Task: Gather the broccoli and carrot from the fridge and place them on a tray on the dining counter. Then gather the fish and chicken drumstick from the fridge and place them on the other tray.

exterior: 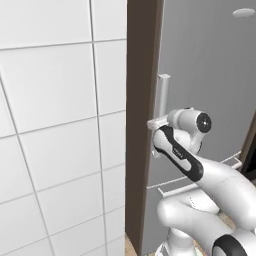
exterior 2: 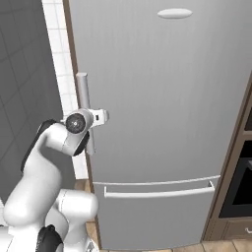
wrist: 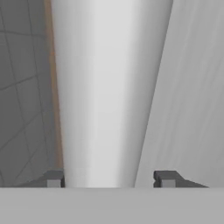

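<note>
Fingers [wrist: 107,179] straddled the fridge door's upright handle [wrist: 105,96] at mid-frame, still parted, not yet clamping it. Food stayed hidden behind the shut fridge [exterior 2: 162,98]. Pulling before closing firmly would likely let the handle slip free.

Handle [wrist: 105,96] between gripper [wrist: 107,178] fingertips (fridge door [exterior 2: 162,98] behind).

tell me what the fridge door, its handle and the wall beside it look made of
Fridge door: looks like brushed metal, flat grey with a faint sheen. Vertical handle: probably smooth satin metal, pale grey with a soft highlight along it. Wall: glossy white ceramic tiles, going by the grout lines. All rendered, so only a guess.
</note>
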